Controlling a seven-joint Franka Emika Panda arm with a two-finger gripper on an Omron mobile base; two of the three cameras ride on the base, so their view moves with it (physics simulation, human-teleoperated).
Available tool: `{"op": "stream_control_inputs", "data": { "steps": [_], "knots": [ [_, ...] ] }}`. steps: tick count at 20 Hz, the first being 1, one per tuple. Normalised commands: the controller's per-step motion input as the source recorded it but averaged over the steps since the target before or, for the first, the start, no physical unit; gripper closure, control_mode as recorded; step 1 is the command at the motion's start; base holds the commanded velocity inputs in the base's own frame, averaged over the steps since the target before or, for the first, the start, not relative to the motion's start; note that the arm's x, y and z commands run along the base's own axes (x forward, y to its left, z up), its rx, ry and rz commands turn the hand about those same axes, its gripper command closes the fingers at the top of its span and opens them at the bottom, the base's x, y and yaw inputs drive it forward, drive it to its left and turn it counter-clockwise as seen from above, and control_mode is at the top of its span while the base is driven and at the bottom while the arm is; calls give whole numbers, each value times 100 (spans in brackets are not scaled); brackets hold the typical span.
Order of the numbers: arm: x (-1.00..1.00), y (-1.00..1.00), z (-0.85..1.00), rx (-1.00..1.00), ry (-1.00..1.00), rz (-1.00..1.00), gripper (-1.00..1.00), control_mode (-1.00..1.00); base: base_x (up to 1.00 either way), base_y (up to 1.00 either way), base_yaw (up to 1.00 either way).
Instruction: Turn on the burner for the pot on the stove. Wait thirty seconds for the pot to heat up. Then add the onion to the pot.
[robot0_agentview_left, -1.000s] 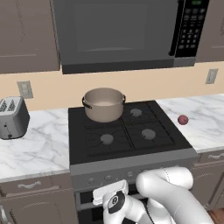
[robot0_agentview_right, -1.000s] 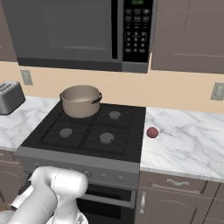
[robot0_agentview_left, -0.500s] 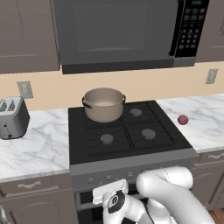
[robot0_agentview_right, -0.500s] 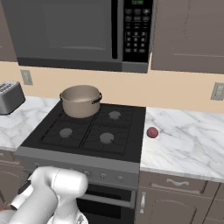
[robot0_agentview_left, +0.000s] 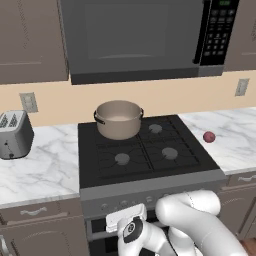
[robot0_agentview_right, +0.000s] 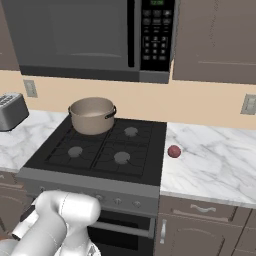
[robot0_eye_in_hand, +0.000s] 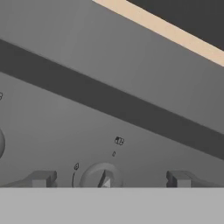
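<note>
The pot (robot0_agentview_left: 119, 119) sits on the back left burner of the stove (robot0_agentview_left: 145, 182), its tan sides upright and its two dark handles pointing out to either side. The other three burners are bare; the front left burner (robot0_agentview_left: 122, 159) lies just ahead of the pot. The onion (robot0_agentview_left: 209, 136) rests on the marble counter (robot0_agentview_left: 40, 167) to the right of the stove, well apart from the pot. A toaster (robot0_agentview_left: 15, 133) stands on the counter at the far left, and a microwave (robot0_agentview_left: 145, 37) hangs above the cooktop. The arm is bent low in front of the oven door. In the hand view the gripper (robot0_eye_in_hand: 105, 179) faces the stove's front panel, fingers spread wide and empty, with a round knob (robot0_eye_in_hand: 103, 177) between them; whether they touch it I cannot tell.
</note>
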Motion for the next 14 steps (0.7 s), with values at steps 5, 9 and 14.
{"op": "stream_control_inputs", "data": {
  "steps": [5, 9, 14],
  "knots": [
    [0, 0, 0, 0, 0, 0, -100, -100, 0, 0, 0],
    [7, -7, 0, 0, 0, 2, -100, -100, 0, 0, 0],
    [4, -11, 0, 0, 0, 4, -100, -100, 0, 0, 0]
  ]
}}
